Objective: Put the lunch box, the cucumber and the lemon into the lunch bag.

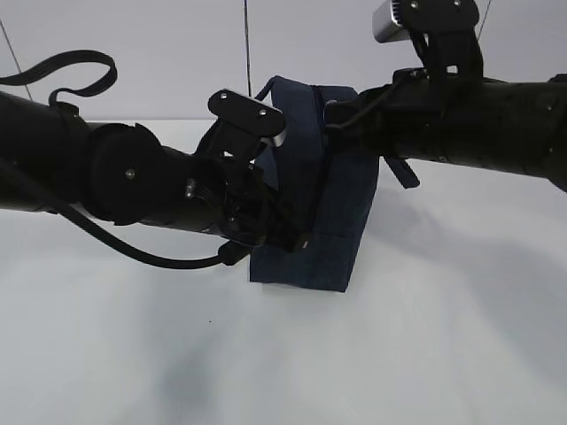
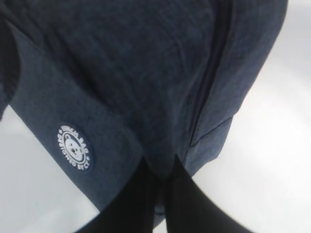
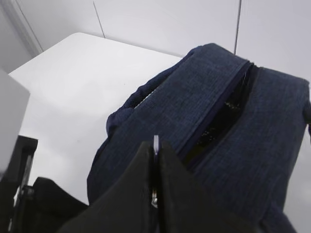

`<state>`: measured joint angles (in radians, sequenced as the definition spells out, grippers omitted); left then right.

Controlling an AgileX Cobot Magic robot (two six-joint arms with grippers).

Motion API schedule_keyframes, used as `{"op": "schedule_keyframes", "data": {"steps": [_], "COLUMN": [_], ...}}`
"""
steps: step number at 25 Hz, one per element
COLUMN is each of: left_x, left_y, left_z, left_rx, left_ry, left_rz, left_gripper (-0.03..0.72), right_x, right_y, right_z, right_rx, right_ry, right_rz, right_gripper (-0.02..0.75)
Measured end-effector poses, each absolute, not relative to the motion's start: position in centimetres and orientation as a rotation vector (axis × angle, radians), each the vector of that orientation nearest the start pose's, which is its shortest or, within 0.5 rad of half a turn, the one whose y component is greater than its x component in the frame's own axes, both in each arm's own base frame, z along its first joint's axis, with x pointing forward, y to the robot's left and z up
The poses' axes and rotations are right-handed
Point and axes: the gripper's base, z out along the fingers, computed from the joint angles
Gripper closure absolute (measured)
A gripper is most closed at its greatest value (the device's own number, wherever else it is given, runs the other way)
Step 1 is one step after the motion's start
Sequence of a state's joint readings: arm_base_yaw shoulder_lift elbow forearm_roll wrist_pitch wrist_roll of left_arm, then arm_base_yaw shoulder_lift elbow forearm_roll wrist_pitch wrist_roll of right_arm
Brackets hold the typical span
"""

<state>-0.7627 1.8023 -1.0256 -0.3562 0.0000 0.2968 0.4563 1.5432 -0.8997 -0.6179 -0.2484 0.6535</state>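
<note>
Lunch bag (image 1: 323,186) stands on the bench (image 1: 266,354) between both claws. Left claw (image 2: 163,182) pinched shut on bag fabric just ahead. Right claw (image 3: 155,170) clamped on a metal zipper pull (image 3: 156,143).

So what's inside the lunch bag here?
Through the partly open zipper of the lunch bag only a dark gap with faint glints shows. Its fabric covers the rest, so the contents cannot be told.

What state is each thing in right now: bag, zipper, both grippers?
lunch bag: upright on the table, fabric pinched by the left gripper.
zipper: partly open along the top.
left gripper: shut on the bag's fabric near the logo.
right gripper: shut on a small metal piece, apparently the zipper pull.
</note>
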Motion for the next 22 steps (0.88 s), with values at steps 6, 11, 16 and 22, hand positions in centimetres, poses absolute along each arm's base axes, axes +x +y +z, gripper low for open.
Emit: {"op": "schedule_keyframes", "data": {"steps": [6,11,16,22], "left_x": [27.3,27.3,27.0,26.8], "left_y": [-26.2,-26.2,-26.1,-26.0], "left_z": [18.7,18.7,19.1,19.2], "left_rx": [0.804,0.806,0.816,0.83], "left_ry": [2.178,2.181,2.191,2.211], "left_rz": [-0.434,-0.434,-0.441,-0.444], "left_gripper": [0.688,0.689,0.689,0.69], "right_x": [30.8,31.4,32.3,33.7], "right_y": [16.0,15.9,16.1,16.4], "right_z": [27.5,28.1,28.3,28.1], "right_rx": [-0.484,-0.48,-0.464,-0.437], "right_ry": [1.896,1.912,1.933,1.976], "right_rz": [0.405,0.354,0.323,0.281], "right_gripper": [0.731,0.731,0.731,0.731]}}
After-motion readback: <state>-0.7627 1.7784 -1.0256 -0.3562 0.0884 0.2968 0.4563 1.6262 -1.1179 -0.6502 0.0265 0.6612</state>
